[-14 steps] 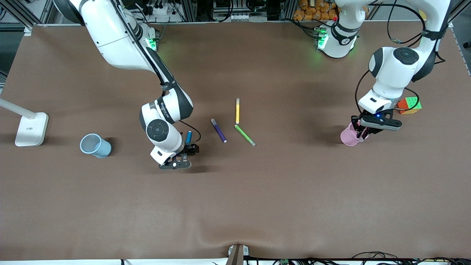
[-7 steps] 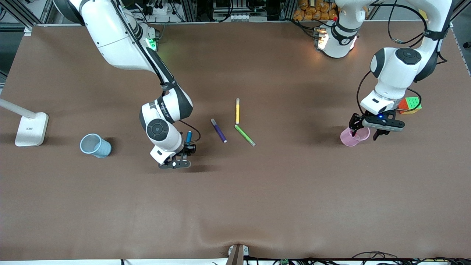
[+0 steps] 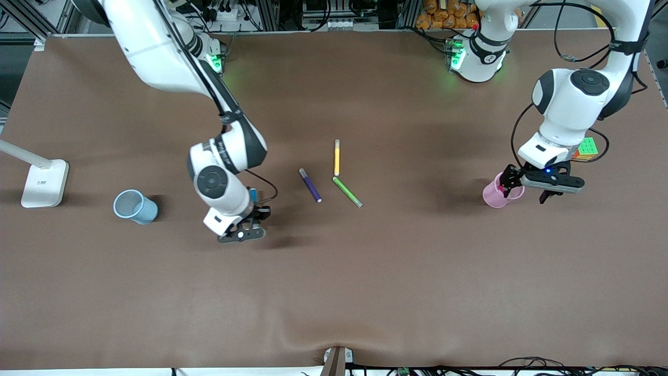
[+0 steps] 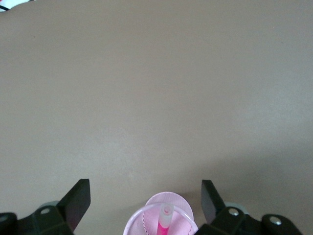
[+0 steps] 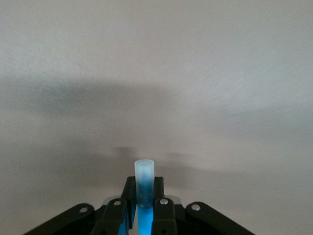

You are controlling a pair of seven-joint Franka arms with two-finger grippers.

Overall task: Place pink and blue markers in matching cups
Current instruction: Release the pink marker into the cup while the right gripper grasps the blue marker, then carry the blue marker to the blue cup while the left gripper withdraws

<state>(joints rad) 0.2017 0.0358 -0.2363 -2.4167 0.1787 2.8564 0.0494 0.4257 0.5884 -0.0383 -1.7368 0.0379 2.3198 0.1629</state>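
My right gripper (image 3: 249, 218) is shut on the blue marker (image 3: 253, 195), holding it just above the table, between the light blue cup (image 3: 135, 207) and the loose markers. In the right wrist view the marker's pale tip (image 5: 144, 171) sticks out past the shut gripper (image 5: 144, 185). The pink marker (image 4: 164, 226) stands inside the pale pink cup (image 4: 133, 223), tip up. My left gripper (image 4: 145, 191) hangs open just above that pink cup (image 3: 493, 196), with nothing between its fingers.
A purple marker (image 3: 310, 185), a yellow marker (image 3: 337, 157) and a green marker (image 3: 347, 191) lie mid-table. A colour cube (image 3: 587, 148) sits by the left arm. A white lamp base (image 3: 44, 183) stands at the right arm's end of the table.
The left gripper opened, dropped the pink marker into the pink cup and drew back. The right gripper shut on the blue marker and carried it a little toward the blue cup.
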